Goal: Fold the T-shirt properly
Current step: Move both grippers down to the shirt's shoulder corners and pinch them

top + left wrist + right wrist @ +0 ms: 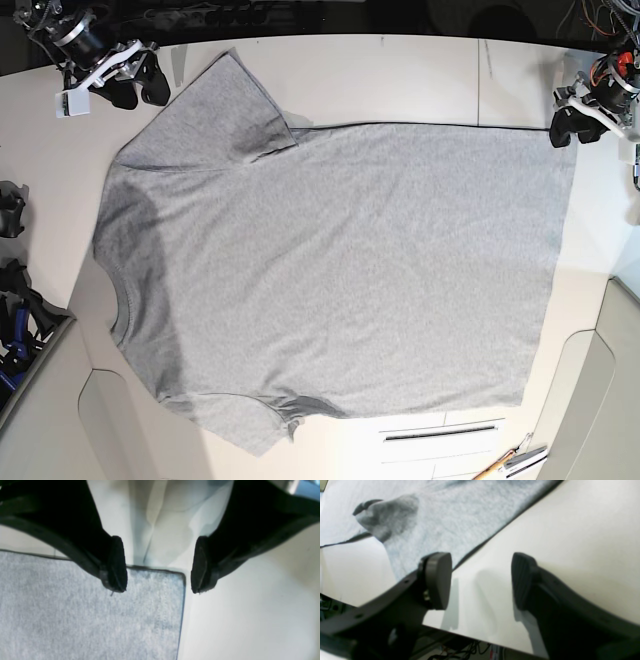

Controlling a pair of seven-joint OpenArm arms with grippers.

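Observation:
The light grey T-shirt lies spread flat on the white table, plain side up, neck to the left and hem to the right. My left gripper hovers open at the far right hem corner. In the left wrist view that corner of the T-shirt sits between the open fingertips of the left gripper. My right gripper is open beside the far left sleeve, just off the cloth. From the right wrist view, the right gripper spans bare table, with the T-shirt and its raised sleeve fold beyond.
Dark cables and gear crowd the left edge. A pencil-like tool lies at the near right. The table's edge runs just below the right gripper, with wires underneath.

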